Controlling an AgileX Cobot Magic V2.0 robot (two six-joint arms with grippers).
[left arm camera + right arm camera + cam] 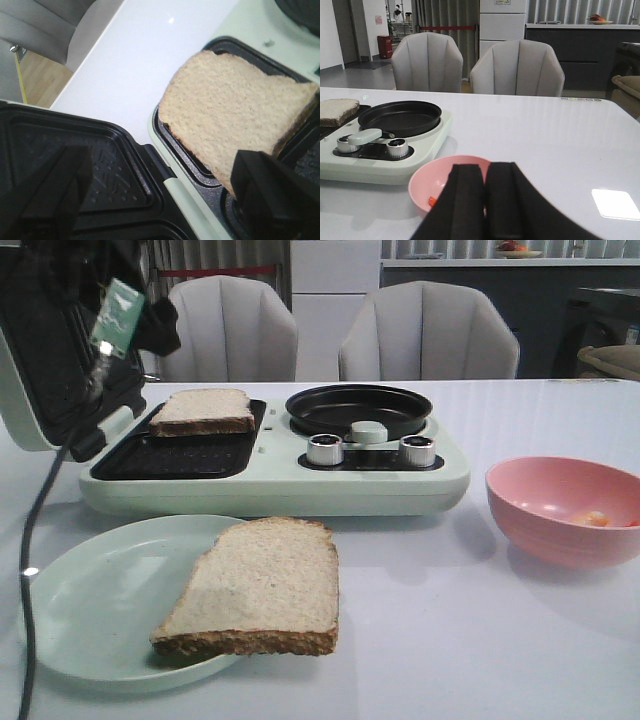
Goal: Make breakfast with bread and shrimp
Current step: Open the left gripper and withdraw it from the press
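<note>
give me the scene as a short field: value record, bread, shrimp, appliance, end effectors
bread on grill: one slice lying on the open sandwich maker
bread on plate: one slice overhanging the pale green plate
shrimp: orange pieces in the pink bowl
round pan: black pan, nothing visible in it
left end effector: open above the grill slice
right end effector: shut, holding nothing

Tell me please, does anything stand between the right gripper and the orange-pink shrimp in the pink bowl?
Nothing visible does: the right gripper, fingers together, is held level on the near side of the open round pink bowl, with the small orange-pink shrimp uncovered inside.
</note>
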